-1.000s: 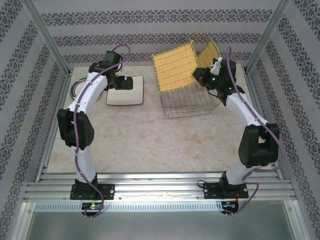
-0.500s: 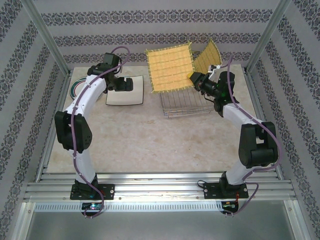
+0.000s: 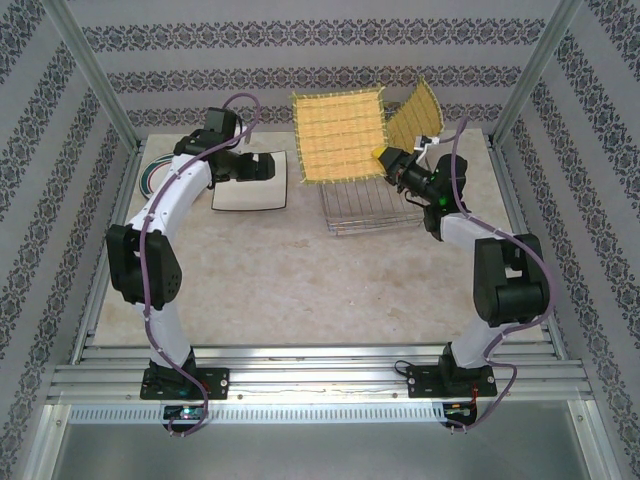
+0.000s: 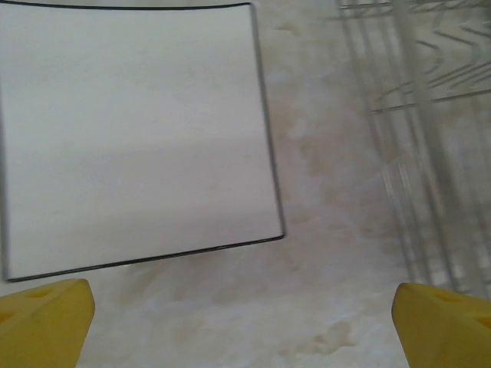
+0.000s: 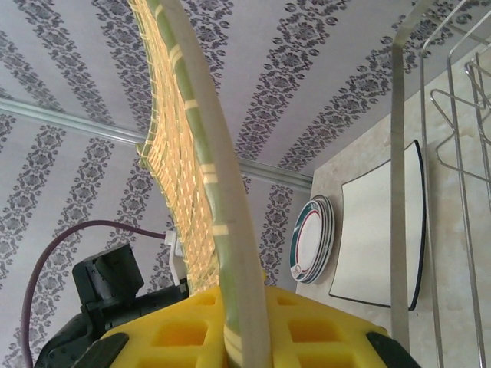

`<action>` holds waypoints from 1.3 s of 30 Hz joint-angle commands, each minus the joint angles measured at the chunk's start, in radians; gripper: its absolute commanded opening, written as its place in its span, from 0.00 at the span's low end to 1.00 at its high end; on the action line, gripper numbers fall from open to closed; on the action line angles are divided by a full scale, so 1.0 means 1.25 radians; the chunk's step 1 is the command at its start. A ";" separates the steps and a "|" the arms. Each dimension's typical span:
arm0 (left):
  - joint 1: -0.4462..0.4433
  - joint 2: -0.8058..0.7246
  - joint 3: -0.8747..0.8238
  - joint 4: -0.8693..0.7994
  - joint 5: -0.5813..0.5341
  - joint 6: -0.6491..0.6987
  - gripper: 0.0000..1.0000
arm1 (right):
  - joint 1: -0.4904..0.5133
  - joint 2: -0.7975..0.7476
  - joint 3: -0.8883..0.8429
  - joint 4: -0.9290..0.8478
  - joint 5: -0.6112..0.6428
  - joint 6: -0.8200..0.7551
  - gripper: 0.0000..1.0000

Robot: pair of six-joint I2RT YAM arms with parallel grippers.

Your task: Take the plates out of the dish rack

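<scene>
Yellow woven square plate (image 3: 338,135) is up above the silver wire dish rack (image 3: 372,208), pinched by the right gripper (image 3: 385,158). The left gripper (image 3: 262,167) hovers over the white square plate (image 3: 245,192).

Left wrist: yellow fingertips (image 4: 46,322) spread wide, gripping nothing, the white square plate (image 4: 138,138) flat below.

Right wrist: fingers (image 5: 184,333) clamped tight on the yellow woven square plate (image 5: 192,169), at its rim.

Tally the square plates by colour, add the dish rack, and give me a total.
2 yellow woven plates
1 white plate
1 dish rack
Total: 4
</scene>
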 commanded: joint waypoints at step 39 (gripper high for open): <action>0.041 0.005 -0.230 0.687 0.567 -0.366 0.78 | 0.059 0.080 0.135 -0.075 -0.054 -0.023 0.00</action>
